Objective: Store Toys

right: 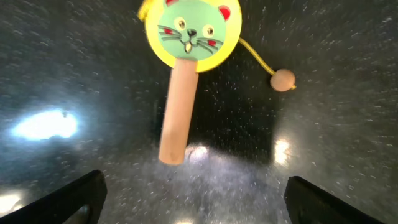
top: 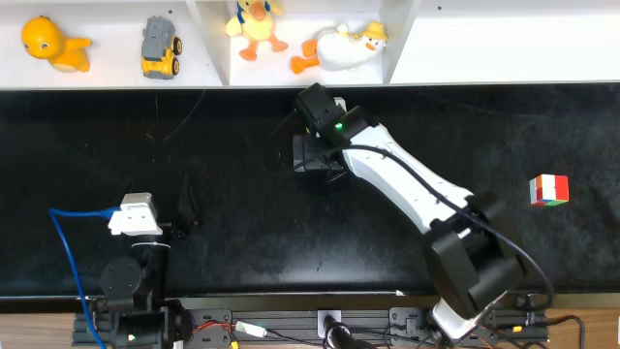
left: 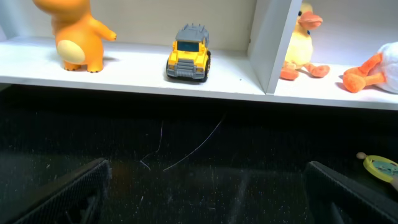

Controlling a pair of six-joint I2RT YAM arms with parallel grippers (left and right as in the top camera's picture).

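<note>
Your right gripper point(right: 196, 200) has its fingers spread wide, nothing between them. The cat-face rattle drum point(right: 183, 68) lies flat on the black table point(top: 97, 145), just past the fingertips. Its wooden handle points back toward the gap between them and touches neither finger. A bead point(right: 283, 79) on a yellow string lies just beside the green-and-yellow disc.

From above, you find that right gripper point(top: 315, 155) in the middle of the table, near the far edge and the white shelf point(top: 310, 79). The right wrist view gives you the drum's painted face and full handle. In the left wrist view you catch just a sliver of the disc point(left: 380, 167) on the table, below the shelf point(left: 186, 84).

Your left gripper point(left: 208, 199) is also spread and empty. It is held raised near the table's front left corner point(top: 186, 206), facing the shelf.

In the shelf's left compartment stand an orange toy figure point(top: 53, 44) and a yellow toy truck point(top: 160, 48). The left wrist view shows you the figure's cream belly point(left: 73, 34) and the truck's grille point(left: 189, 53). The middle compartment holds a yellow plush duck point(top: 257, 24) sitting upright and a white plush duck point(top: 339, 48) on its side.

A colour puzzle cube point(top: 549, 190) rests on the table near the right edge, well apart from both grippers.
</note>
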